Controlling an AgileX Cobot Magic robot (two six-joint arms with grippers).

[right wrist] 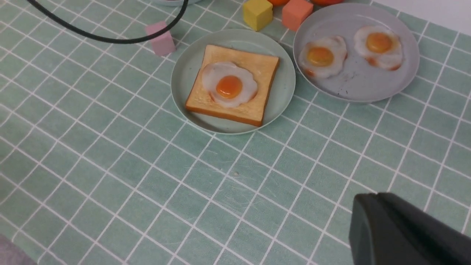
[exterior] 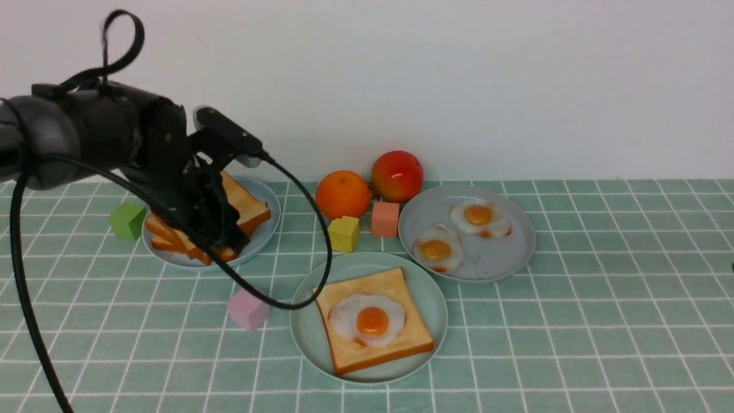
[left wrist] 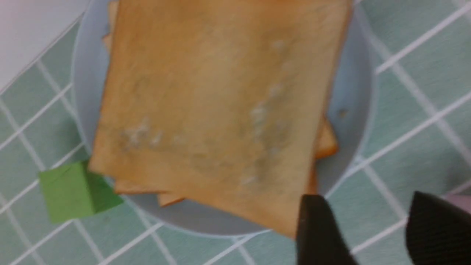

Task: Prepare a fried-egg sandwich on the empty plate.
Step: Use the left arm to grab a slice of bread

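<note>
The pale teal plate (exterior: 304,335) sits front centre and also shows in the right wrist view (right wrist: 184,73). On it lies one toast slice (exterior: 401,344) with the fried egg (exterior: 367,319) on top, both also in the right wrist view (toast slice (right wrist: 206,101), fried egg (right wrist: 229,84)). My left gripper (exterior: 229,235) hangs over the other toast pile (exterior: 249,206) on the pale blue plate (exterior: 266,229). In the left wrist view it (left wrist: 368,200) is open and empty, one finger at the near corner of the top slice (left wrist: 213,103). My right gripper (right wrist: 371,200) is shut and empty above bare cloth.
A grey plate (exterior: 499,258) with two smaller eggs stands right of centre. An orange (exterior: 342,194), a red fruit (exterior: 397,175), a yellow block (exterior: 344,233) and a salmon block (exterior: 385,219) lie behind the teal plate. A pink block (exterior: 248,310), a green block (exterior: 127,220) and the hanging cable (exterior: 321,246) are to the left.
</note>
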